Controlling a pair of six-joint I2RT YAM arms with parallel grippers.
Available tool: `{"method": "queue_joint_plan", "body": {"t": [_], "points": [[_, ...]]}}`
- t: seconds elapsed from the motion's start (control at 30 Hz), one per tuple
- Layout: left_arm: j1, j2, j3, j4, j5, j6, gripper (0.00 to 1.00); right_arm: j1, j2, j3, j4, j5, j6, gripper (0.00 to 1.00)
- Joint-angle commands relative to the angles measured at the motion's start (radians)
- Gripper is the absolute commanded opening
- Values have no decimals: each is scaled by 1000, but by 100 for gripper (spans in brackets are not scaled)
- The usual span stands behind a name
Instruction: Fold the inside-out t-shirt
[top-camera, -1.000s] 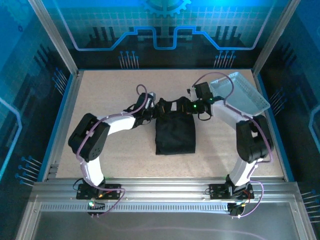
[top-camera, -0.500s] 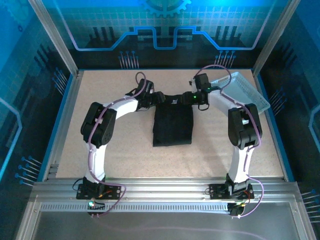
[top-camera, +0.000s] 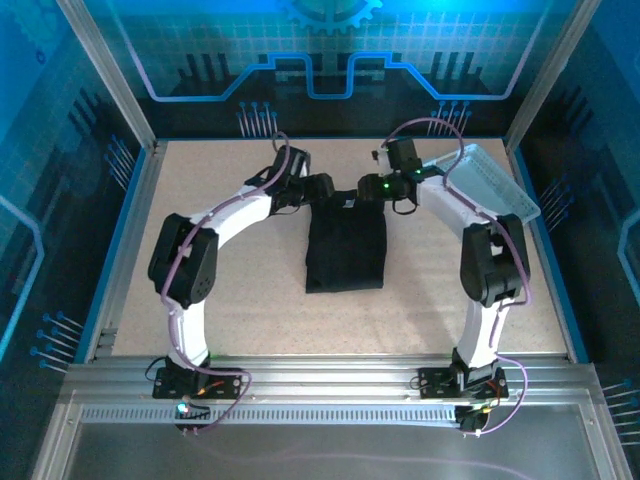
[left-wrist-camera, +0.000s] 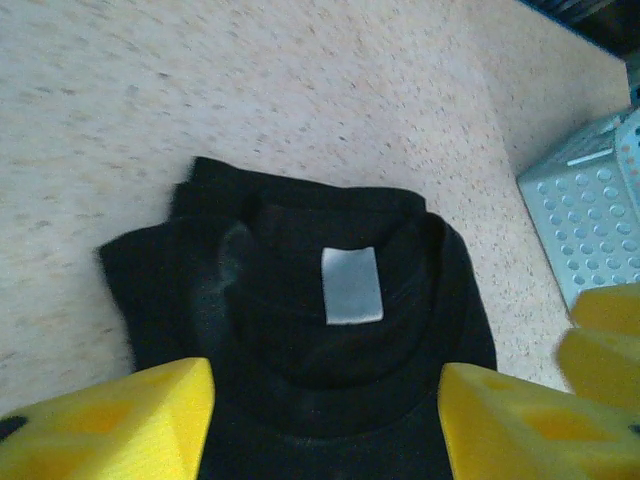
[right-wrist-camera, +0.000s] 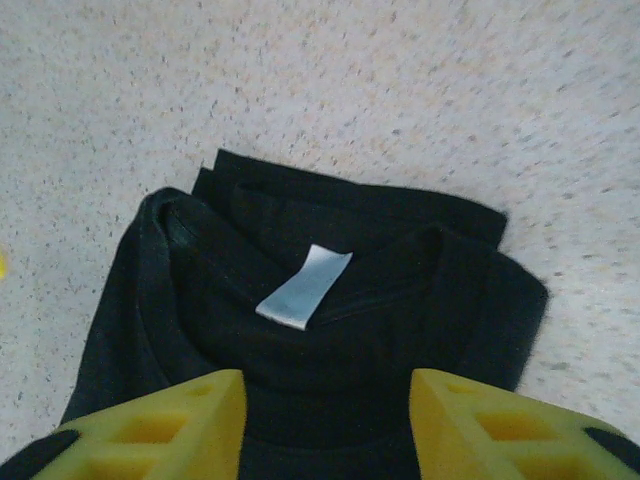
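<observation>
Since a second ago the bunched far edge of the shirt has flattened out, and both arms have reached further in. From above, the inside-out t-shirt (top-camera: 346, 245) lies as a narrow rectangle mid-table (top-camera: 200, 190). The left pincer (top-camera: 318, 188) and right pincer (top-camera: 373, 190) sit at its far corners, with the tray (top-camera: 495, 185) to the right. In the left wrist view, that pincer is released, its fingers spread over the collar and white label (left-wrist-camera: 351, 285). The right wrist view shows the same: released, gripping nothing. The lengthwise folds look done, and a crosswise fold likely remains.

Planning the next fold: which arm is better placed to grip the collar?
Probably left: its open fingers hover over the shirt's collar, label between them; the tray lies beside the right arm.
</observation>
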Motion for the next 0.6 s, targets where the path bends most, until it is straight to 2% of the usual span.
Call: {"method": "queue_joint_plan", "body": {"t": [0.0, 0.3, 0.43, 0.57], "points": [[22, 130, 92, 7, 99, -13, 60, -21, 109, 67, -2, -64, 20, 44], [73, 385, 262, 16, 150, -52, 59, -80, 327, 223, -46, -81, 64, 38], [101, 407, 294, 9, 149, -36, 63, -119, 364, 265, -74, -57, 79, 38], [116, 354, 315, -54, 124, 14, 70, -141, 338, 289, -94, -85, 64, 40]]}}
